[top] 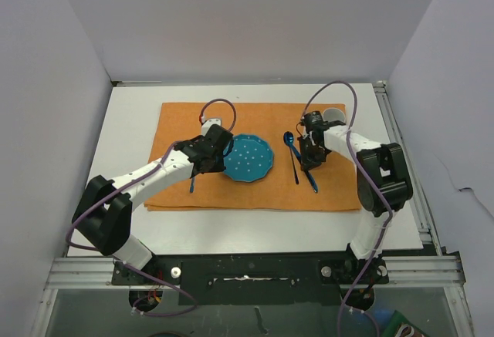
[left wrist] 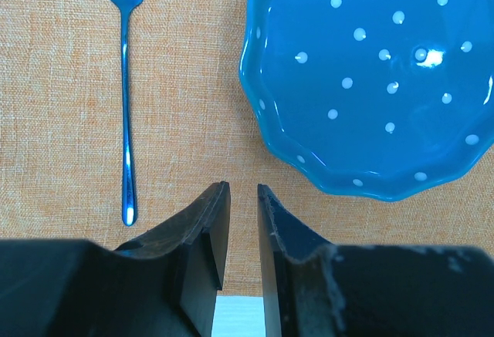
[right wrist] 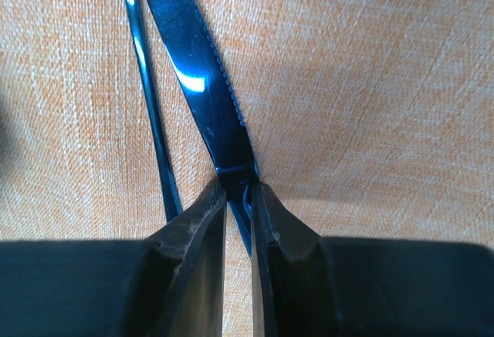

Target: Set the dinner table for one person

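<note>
- You will find no readable text, label, brand, number or sign in any of the three views.
- Nothing near either hand bears lettering you can read.
</note>
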`<action>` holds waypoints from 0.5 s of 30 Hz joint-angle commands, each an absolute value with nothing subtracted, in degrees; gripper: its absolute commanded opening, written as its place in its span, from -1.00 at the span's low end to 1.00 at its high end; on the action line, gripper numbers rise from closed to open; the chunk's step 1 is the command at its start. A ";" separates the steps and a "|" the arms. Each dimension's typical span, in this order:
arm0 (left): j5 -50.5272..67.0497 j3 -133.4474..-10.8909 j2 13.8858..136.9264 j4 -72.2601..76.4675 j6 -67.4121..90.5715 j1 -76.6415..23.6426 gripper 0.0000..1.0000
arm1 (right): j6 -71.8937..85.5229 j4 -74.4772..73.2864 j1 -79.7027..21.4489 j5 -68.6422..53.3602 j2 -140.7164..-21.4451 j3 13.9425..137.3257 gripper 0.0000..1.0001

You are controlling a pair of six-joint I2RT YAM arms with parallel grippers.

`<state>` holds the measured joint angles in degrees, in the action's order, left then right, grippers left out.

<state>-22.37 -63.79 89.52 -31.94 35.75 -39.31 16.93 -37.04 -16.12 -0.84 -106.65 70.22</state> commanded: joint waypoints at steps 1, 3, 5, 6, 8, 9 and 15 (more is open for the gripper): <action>-23.27 -66.51 89.52 -31.29 35.93 -39.81 -0.57 | 18.02 -39.04 -17.30 -1.22 -101.70 69.09 -1.00; -23.42 -66.62 89.47 -31.42 35.95 -39.90 -0.57 | 18.02 -39.33 -17.30 -0.76 -100.77 69.20 -1.00; -23.55 -66.83 89.47 -31.66 35.97 -39.95 -0.57 | 17.96 -40.01 -17.25 -0.17 -100.10 69.76 -1.00; -23.63 -66.96 89.47 -31.75 35.98 -39.97 -0.57 | 17.98 -40.52 -17.21 0.13 -99.88 70.17 -1.00; -23.73 -67.05 89.47 -31.76 35.96 -40.01 -0.57 | 17.76 -41.21 -17.15 0.53 -99.44 71.23 -1.00; -23.82 -67.06 89.52 -31.80 35.93 -39.99 -0.57 | 17.71 -41.48 -17.05 0.71 -99.19 71.79 -1.00; -23.56 -67.02 90.08 -31.64 35.90 -40.17 -0.57 | 17.97 -43.30 -15.42 1.52 -100.11 76.77 -1.00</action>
